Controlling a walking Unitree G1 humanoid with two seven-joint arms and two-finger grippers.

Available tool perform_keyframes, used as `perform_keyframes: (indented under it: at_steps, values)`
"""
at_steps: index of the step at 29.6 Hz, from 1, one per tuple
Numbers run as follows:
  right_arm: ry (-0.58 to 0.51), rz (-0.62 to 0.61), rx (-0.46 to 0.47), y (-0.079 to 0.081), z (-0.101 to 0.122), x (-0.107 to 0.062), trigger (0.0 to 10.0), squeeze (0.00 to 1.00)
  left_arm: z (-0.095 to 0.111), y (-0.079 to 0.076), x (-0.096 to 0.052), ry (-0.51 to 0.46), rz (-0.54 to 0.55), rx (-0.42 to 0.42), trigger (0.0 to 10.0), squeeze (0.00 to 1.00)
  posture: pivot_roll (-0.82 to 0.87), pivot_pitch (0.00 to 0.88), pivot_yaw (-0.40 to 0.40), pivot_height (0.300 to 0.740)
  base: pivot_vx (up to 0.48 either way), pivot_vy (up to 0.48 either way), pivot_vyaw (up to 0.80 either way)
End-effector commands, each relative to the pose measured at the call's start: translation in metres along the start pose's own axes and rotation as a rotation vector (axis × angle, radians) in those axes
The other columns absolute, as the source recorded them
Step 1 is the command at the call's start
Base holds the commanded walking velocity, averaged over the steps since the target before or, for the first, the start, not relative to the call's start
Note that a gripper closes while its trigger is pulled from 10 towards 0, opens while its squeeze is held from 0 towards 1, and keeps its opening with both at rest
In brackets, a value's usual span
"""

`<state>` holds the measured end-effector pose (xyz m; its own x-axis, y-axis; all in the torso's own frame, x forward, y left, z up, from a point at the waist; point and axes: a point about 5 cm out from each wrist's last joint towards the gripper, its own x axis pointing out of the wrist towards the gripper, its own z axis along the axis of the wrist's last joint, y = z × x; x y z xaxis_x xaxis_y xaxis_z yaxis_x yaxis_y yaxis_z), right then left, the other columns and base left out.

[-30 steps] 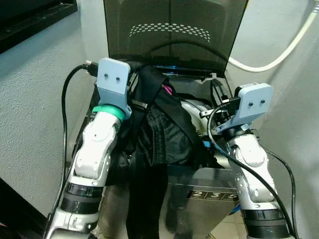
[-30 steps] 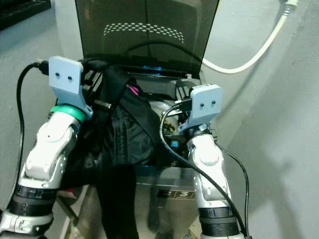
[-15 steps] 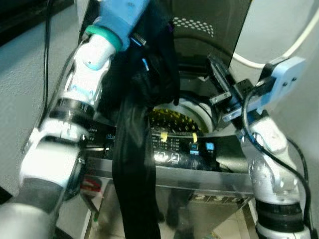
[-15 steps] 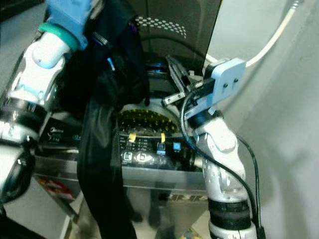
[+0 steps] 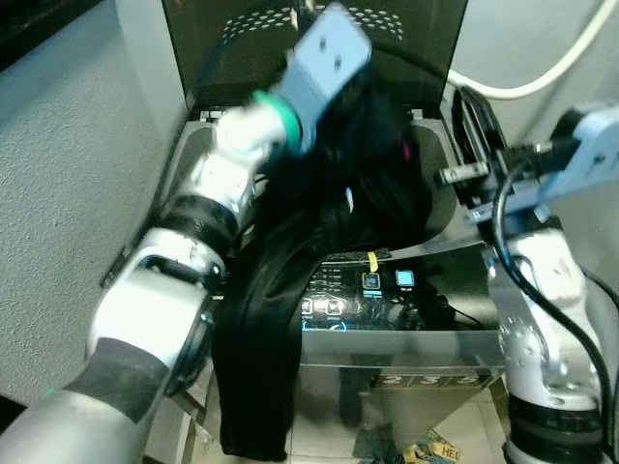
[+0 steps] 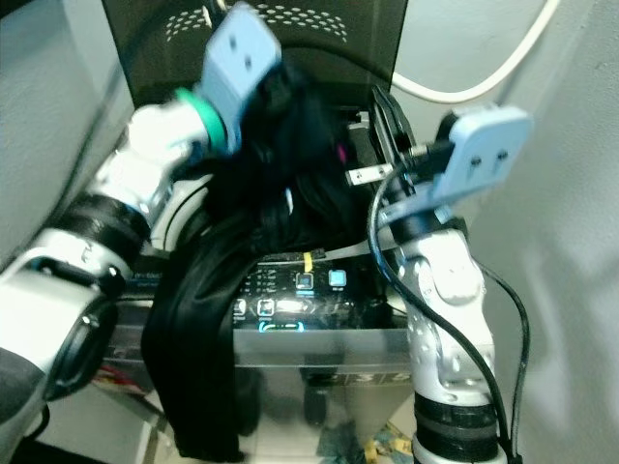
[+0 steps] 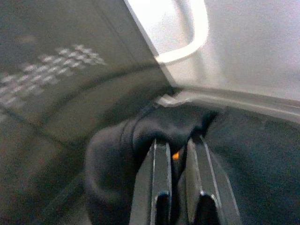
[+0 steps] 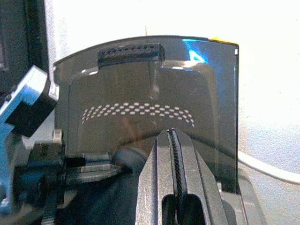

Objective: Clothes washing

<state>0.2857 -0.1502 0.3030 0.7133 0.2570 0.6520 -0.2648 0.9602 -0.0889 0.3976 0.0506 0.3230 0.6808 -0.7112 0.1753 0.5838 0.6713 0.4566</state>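
A black garment (image 5: pixel 379 182) with a pink tag is bunched over the opening of the top-loading washing machine (image 5: pixel 387 329). One long leg of it hangs down the machine's front (image 5: pixel 259 358). My left gripper (image 7: pixel 174 146) is shut on a fold of this black cloth, reaching across above the drum under the open lid. My right gripper (image 5: pixel 468 116) is raised at the machine's right edge, beside the cloth and apart from it. Its fingers (image 8: pixel 164 154) are pressed together with nothing between them.
The dark tinted lid (image 5: pixel 387 43) stands upright behind the drum. The lit control panel (image 5: pixel 372 288) runs along the front. A white hose (image 5: pixel 542 79) curves along the right wall. A rough grey wall (image 5: pixel 68 213) stands close on the left.
My left arm has swung the black garment from high on the left across to above the drum. The right gripper has drawn back toward the machine's right edge. The camera has shifted too.
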Motion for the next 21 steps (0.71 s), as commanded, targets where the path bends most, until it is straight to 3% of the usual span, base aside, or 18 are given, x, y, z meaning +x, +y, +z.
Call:
perform_keyframes:
  at_steps: [1,3,4,5,6,10,11,14,15,16,17,18,19,21]
  values:
    - [0.021,0.029,0.008,0.008,-0.004,-0.002,10.0,0.00,-0.006,-0.002,-0.018,-0.023,-0.014,-0.117,10.0,1.00,0.03,0.042,0.111,0.740,0.000,0.000,0.00]
    - [0.021,0.029,0.008,0.008,-0.004,-0.002,10.0,0.00,-0.006,-0.002,-0.018,-0.023,-0.014,-0.117,10.0,1.00,0.03,0.042,0.111,0.740,0.000,0.000,0.00]
    - [0.028,0.043,0.019,0.010,-0.008,0.000,10.0,0.00,-0.012,-0.004,-0.032,-0.027,0.022,-0.132,10.0,1.00,0.04,0.040,0.103,0.740,0.000,0.000,0.00]
    - [0.028,0.043,0.019,0.010,-0.008,0.000,10.0,0.00,-0.012,-0.004,-0.032,-0.027,0.022,-0.132,10.0,1.00,0.04,0.040,0.103,0.740,0.000,0.000,0.00]
    - [0.031,0.052,0.028,0.012,-0.010,0.003,10.0,0.00,-0.016,-0.002,-0.044,-0.020,0.078,-0.160,10.0,1.00,0.06,0.042,0.091,0.740,0.000,0.000,0.00]
    - [0.032,0.059,0.033,0.014,-0.011,0.005,10.0,0.00,-0.018,0.003,-0.050,-0.014,0.136,-0.167,10.0,1.00,0.06,0.043,0.083,0.740,0.000,0.000,0.00]
    - [0.036,0.065,0.038,0.014,-0.013,0.006,10.0,0.00,-0.016,0.008,-0.058,-0.022,0.194,-0.189,10.0,1.00,0.07,0.045,0.071,0.740,0.000,0.000,0.00]
    - [0.043,0.071,0.041,0.015,-0.015,0.006,10.0,0.00,-0.011,0.007,-0.067,-0.049,0.214,-0.204,10.0,1.00,0.08,0.043,0.062,0.740,0.000,0.000,0.00]
    - [0.051,0.078,0.044,0.015,-0.017,0.006,10.0,0.00,-0.006,0.001,-0.077,-0.076,0.219,-0.180,10.0,1.00,0.09,0.043,0.050,0.740,0.000,0.000,0.00]
    - [0.060,0.085,0.047,0.016,-0.018,0.006,10.0,0.00,-0.004,-0.007,-0.089,-0.093,0.208,-0.148,10.0,0.00,0.10,0.042,0.041,0.740,0.000,0.000,0.00]
    - [0.060,0.085,0.047,0.016,-0.018,0.006,10.0,0.00,-0.004,-0.007,-0.089,-0.093,0.208,-0.148,10.0,0.00,0.10,0.042,0.041,0.740,0.000,0.000,0.00]
    - [0.071,0.096,0.053,0.017,-0.021,0.005,10.0,0.00,-0.006,-0.018,-0.104,-0.090,0.189,-0.133,10.0,0.00,0.12,0.041,0.024,0.740,0.000,0.000,0.00]
    - [0.071,0.096,0.053,0.017,-0.021,0.005,10.0,0.00,-0.006,-0.018,-0.104,-0.090,0.189,-0.133,10.0,0.00,0.12,0.041,0.024,0.740,0.000,0.000,0.00]
    - [0.085,0.112,0.060,0.019,-0.025,0.005,10.0,0.00,-0.010,-0.031,-0.124,-0.061,0.168,-0.133,10.0,0.00,0.13,0.040,0.008,0.740,0.000,0.000,0.00]
